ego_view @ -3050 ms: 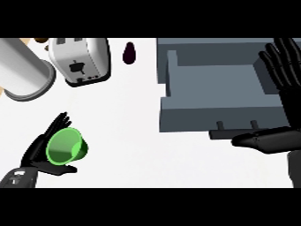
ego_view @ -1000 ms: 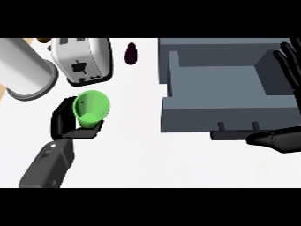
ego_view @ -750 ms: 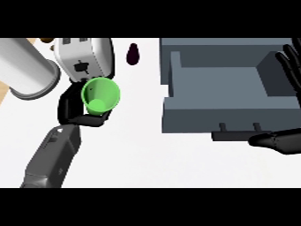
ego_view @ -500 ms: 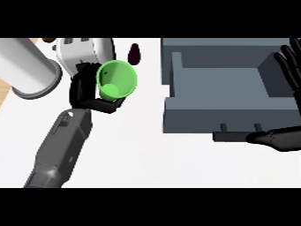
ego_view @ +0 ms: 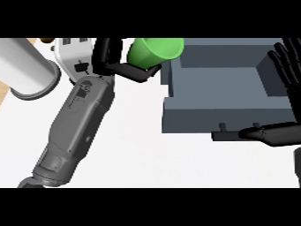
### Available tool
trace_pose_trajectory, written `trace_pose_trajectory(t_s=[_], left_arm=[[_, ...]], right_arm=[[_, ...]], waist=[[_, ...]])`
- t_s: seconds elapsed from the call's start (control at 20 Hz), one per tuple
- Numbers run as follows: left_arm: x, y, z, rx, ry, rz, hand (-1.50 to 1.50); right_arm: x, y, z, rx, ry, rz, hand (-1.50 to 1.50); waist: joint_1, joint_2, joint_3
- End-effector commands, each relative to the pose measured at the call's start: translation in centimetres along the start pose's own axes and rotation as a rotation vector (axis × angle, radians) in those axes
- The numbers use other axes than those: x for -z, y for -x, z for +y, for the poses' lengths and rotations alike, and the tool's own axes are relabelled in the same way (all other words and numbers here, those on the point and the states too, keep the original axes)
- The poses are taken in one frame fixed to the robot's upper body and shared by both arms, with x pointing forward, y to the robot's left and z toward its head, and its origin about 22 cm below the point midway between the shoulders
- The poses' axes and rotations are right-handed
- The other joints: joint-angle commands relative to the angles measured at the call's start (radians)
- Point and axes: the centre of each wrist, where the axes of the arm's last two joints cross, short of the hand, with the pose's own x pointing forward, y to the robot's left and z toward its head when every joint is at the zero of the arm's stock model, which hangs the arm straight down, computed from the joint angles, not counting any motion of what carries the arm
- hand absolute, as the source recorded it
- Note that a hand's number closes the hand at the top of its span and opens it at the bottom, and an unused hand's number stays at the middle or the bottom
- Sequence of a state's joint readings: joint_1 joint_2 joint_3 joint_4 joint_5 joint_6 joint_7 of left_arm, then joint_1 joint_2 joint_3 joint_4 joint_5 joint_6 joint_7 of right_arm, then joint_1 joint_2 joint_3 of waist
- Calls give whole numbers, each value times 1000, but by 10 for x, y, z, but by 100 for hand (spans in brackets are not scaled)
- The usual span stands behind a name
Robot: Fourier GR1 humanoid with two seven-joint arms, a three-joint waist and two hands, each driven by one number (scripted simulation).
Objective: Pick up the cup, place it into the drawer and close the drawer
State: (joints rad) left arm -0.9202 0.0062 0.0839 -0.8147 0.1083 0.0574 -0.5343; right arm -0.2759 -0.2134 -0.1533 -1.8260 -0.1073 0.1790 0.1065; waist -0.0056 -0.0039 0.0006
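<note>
Beside the boxy grey drawer (ego_view: 218, 112), left robot hand (ego_view: 117, 62) clasps a tapered green cup (ego_view: 154, 50); right robot hand (ego_view: 299, 88) open.

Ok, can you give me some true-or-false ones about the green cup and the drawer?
1. The left hand is holding the cup. True.
2. The cup is lying inside the drawer. False: it is in the left hand, up by the drawer's left wall.
3. The drawer is open. True.
4. The right hand is curled round the drawer's handle. False: its fingers are straight, beside the drawer's right side.
5. The cup is red. False: it is green.
</note>
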Motion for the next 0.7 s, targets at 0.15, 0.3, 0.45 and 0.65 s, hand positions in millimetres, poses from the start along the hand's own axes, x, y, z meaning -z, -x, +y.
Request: trace_pose_trajectory(t_s=[0.15,0.3,0.45,0.65], left_arm=[[62,-43,-57,85,-3,47,150],[69,-48,-77,125,10,144,150],[71,-35,-76,156,-9,239,150],[68,-24,-80,233,-18,279,150]], right_arm=[[7,4,14,-12,10,-8,-150],[7,-3,-9,8,-17,-24,-150],[-4,-2,7,19,-27,-16,-150],[12,-12,8,14,-59,-55,-150]], waist=[[-24,9,0],[-33,8,0],[-55,15,0],[-86,25,1]])
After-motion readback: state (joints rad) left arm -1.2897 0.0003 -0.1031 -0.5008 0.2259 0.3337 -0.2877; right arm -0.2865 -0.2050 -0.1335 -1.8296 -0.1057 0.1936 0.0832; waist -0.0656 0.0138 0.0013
